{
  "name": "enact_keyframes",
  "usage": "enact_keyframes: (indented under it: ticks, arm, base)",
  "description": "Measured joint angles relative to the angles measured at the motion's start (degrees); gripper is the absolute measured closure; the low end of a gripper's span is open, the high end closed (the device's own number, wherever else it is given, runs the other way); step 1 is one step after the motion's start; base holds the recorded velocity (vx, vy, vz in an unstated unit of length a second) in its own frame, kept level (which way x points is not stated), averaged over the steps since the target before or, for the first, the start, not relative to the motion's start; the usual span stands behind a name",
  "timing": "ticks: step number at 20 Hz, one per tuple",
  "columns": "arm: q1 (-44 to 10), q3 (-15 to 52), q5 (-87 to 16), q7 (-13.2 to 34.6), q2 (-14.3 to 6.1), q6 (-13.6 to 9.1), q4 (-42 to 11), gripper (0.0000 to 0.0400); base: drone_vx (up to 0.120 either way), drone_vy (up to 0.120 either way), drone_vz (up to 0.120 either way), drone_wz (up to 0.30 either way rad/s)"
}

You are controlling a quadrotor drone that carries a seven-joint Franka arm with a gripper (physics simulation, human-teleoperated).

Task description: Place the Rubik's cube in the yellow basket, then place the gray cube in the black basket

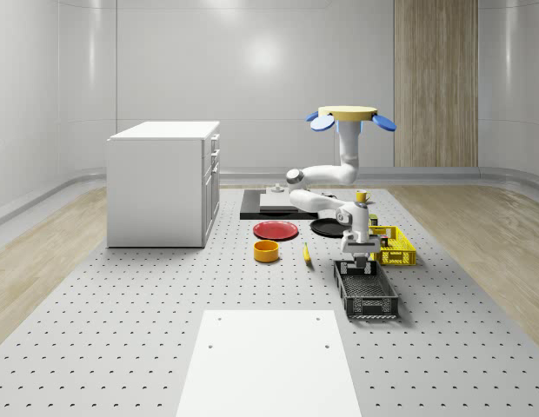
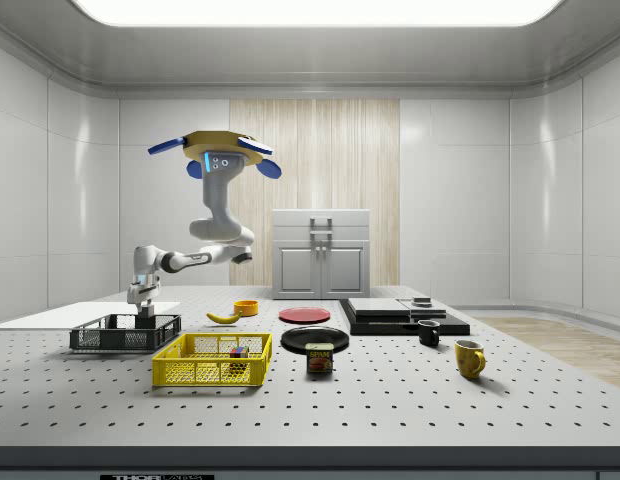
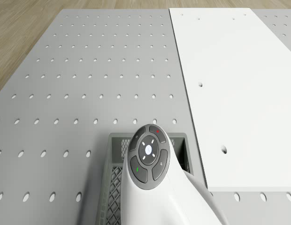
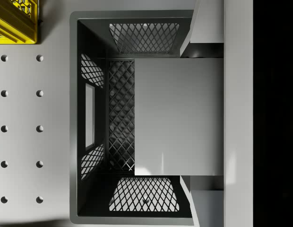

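Observation:
The drone (image 1: pixel 352 117) hovers over the table beside the yellow basket (image 1: pixel 393 246), its arm reaching down to the black basket (image 1: pixel 367 291). My gripper (image 4: pixel 186 116) is shut on the gray cube (image 4: pixel 179 116), which hangs just inside the top of the black basket (image 4: pixel 73 118) toward one short wall. From the side, the gripper (image 2: pixel 142 312) dips into the black basket (image 2: pixel 125 333). The Rubik's cube (image 2: pixel 236 352) lies inside the yellow basket (image 2: pixel 212 360).
A white cabinet (image 1: pixel 163 182) stands at the whole-scene view's left. A red plate (image 1: pixel 276 230), yellow bowl (image 1: pixel 266 251), banana (image 1: pixel 306 253) and black plate (image 1: pixel 326 228) lie near the baskets. A white panel (image 1: pixel 268 360) covers the front. A can (image 2: pixel 320 358) and mugs (image 2: pixel 469 357) sit in the side view's foreground.

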Motion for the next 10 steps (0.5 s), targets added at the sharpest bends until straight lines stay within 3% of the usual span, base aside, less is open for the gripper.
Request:
enact_keyframes:
  ticks: [10]
  arm:
    - [-1.3, -5.5, -5.2, -0.4, 1.2, 3.0, 3.7, 0.0150]
  base:
    - [0.000, 0.000, 0.000, 0.000]
